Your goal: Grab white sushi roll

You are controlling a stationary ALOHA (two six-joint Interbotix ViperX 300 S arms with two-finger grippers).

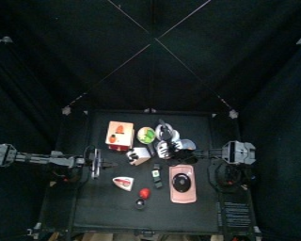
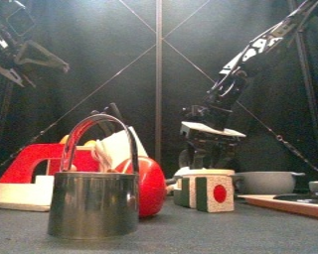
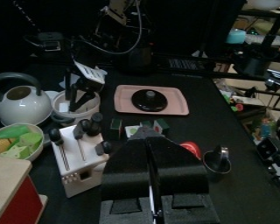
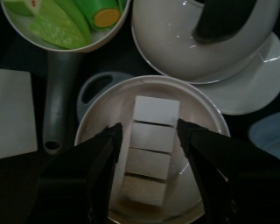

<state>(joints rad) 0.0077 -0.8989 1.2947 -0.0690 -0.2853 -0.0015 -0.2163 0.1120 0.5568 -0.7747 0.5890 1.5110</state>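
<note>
The white sushi roll is a small white stubby piece with a red dot on its face, standing on the table right of a red ball. My right gripper hangs open behind it, over a cream bowl that holds a white segmented bar. Its fingers stand on either side of that bar and hold nothing. In the top view the right gripper is among the bowls at the back right. My left gripper rests shut and empty at the table's left side.
A green-filled bowl and a white kettle crowd the cream bowl. A pink tray with a dark round piece lies front right. A white-and-red wedge and a metal cup also stand here.
</note>
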